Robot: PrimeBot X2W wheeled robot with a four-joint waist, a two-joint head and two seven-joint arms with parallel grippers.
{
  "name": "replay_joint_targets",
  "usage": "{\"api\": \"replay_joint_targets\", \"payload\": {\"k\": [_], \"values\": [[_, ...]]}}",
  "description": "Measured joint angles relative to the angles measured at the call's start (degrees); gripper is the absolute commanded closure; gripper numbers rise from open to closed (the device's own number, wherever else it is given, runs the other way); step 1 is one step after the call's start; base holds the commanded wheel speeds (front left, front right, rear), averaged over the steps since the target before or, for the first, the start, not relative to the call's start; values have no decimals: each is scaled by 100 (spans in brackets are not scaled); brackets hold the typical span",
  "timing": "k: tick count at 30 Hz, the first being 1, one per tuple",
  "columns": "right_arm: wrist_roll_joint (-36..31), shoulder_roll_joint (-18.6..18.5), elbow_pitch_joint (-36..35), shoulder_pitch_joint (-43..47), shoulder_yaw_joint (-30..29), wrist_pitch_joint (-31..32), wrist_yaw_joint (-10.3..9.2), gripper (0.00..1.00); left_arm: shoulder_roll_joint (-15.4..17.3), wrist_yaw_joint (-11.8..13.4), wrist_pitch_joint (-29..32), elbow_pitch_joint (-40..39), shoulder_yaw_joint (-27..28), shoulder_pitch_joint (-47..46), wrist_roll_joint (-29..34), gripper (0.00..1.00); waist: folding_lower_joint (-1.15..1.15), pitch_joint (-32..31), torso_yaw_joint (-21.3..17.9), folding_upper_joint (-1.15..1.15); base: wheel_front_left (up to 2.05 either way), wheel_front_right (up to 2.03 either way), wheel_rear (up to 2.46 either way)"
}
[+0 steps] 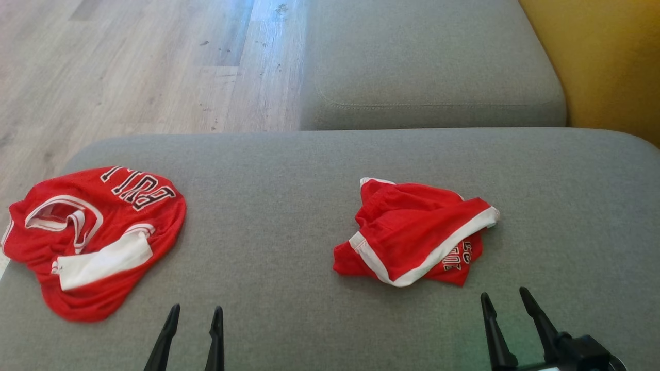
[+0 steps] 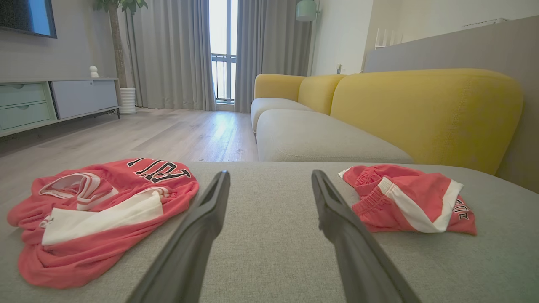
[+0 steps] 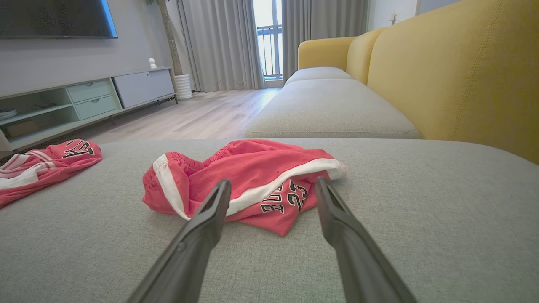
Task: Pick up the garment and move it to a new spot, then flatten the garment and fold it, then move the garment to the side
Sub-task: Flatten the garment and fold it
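While left hand (image 1: 197, 306) and right hand (image 1: 504, 291) are hanging released, crumpled red-and-white fabric shorts (image 1: 412, 232) are lying untouched, whole task pending.

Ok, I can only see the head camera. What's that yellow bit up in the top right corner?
Observer: That is the yellow back of a sofa, running along behind the grey seats.
Operator: What's written on the red shorts by the right claw?
Observer: The right wrist view shows it the right way up: letters beginning BU, then the number 23.
Operator: What's across the floor?
Observer: A long low cabinet with drawers stands there, under a dark screen.
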Motion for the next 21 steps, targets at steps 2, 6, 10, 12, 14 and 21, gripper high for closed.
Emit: {"api": "replay_joint_targets", "payload": {"k": [2,6,10,12,14,21], "values": [[0,0,-2,0,0,1,0,0,-4,-3,0,5,1,0,0,0,0,7,-7,0,0,0,0],[0,0,-5,0,-2,1,0,0,-16,-26,0,25,3,0,2,0,0,9,-18,0,0,0,0],[0,0,-5,-1,-2,4,0,0,-23,-43,0,38,5,-1,52,0,0,18,-21,0,0,0,0],[0,0,-5,-1,-2,4,0,0,-24,-43,0,40,5,-2,52,0,0,27,-21,0,0,0,0],[0,0,-7,-3,-1,4,0,0,-26,-45,0,49,2,-10,52,0,0,42,-24,0,0,0,0],[-22,0,-56,-54,42,5,0,0,-29,-107,0,312,-208,-244,109,0,0,184,-73,0,0,0,0]]}}
